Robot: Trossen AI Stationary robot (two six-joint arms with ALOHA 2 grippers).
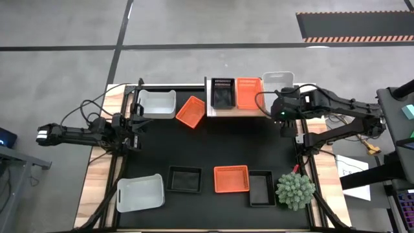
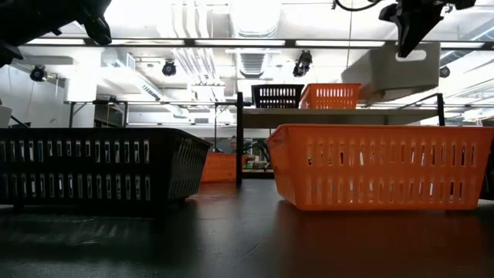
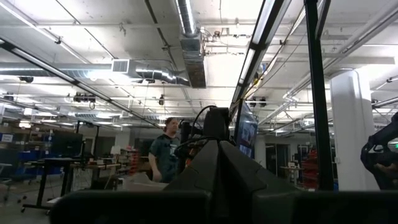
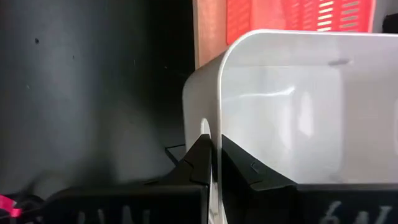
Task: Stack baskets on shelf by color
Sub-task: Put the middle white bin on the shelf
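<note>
The light-wood shelf (image 1: 228, 111) stands at the table's far middle. On it sit a black basket (image 1: 222, 92) and an orange basket (image 1: 248, 92). At its right end a white basket (image 1: 279, 80) hangs from my right gripper (image 4: 213, 155), which is shut on it. More baskets rest on the black mat: a white one (image 1: 157, 103) and a tilted orange one (image 1: 191, 112) at the far left, and white (image 1: 139, 193), black (image 1: 184, 178), orange (image 1: 231, 179) and black (image 1: 261, 188) ones along the near edge. My left gripper (image 3: 219, 163) waits shut at the table's left, pointing up. My right gripper grips the white basket's near end wall at its rim (image 4: 216, 134), beside the handle slot. One finger (image 4: 198, 163) is outside the wall and the other (image 4: 242, 168) inside. The fingers slant down from above. The basket (image 2: 403, 73) hangs below them, clear of the mat.
A green spiky plant (image 1: 295, 191) stands at the near right corner. The mat's middle (image 1: 220, 142) lies bare between the two rows of baskets. Metal frame posts (image 1: 136, 107) rise by each arm's base. A person (image 3: 163, 158) stands in the room beyond the table.
</note>
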